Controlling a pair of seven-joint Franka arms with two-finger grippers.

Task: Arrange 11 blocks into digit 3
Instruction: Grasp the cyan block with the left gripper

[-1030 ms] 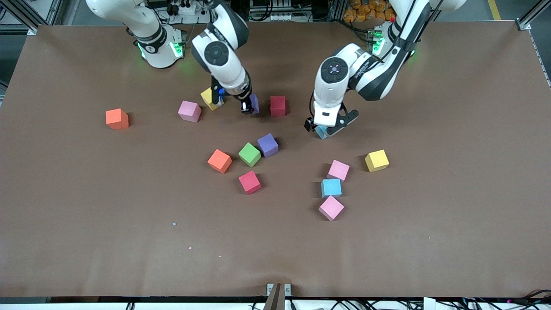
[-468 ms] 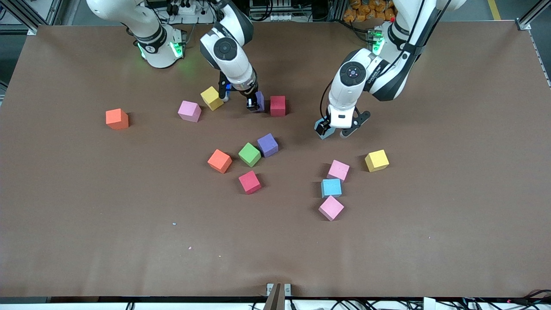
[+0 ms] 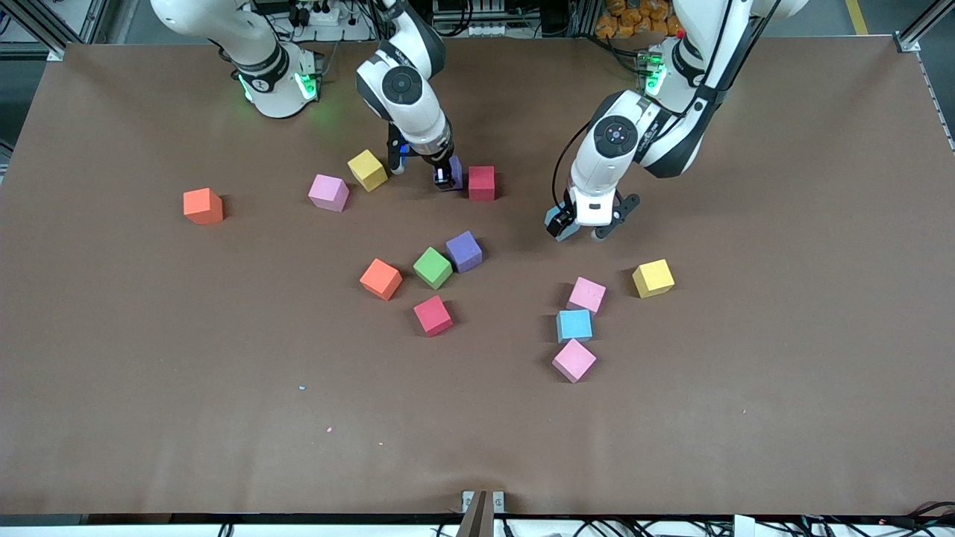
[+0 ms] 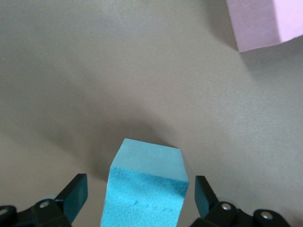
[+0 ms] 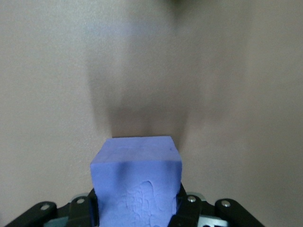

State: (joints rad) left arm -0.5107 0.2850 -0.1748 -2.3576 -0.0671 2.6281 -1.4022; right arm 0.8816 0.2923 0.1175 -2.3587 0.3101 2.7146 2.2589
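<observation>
Two hands are engaged. Right hand [image 3: 445, 177] pinches a purple block [image 5: 137, 182] beside the crimson block [image 3: 481, 183]; careless lowering may knock it. Left hand [image 3: 579, 228] is spread around a blue block [image 4: 147, 187]; lifting may drag it.

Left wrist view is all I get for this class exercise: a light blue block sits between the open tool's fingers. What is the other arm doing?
Observer: The right tool is shut on a purple block, low beside a crimson block.
Operator: Is there another light blue one?
Observer: Yes. A second light blue block lies between a pink block and another pink block, nearer to the front camera than your light blue block inside the open left tool.
Operator: Any green?
Observer: One green block, beside a second purple block.
</observation>
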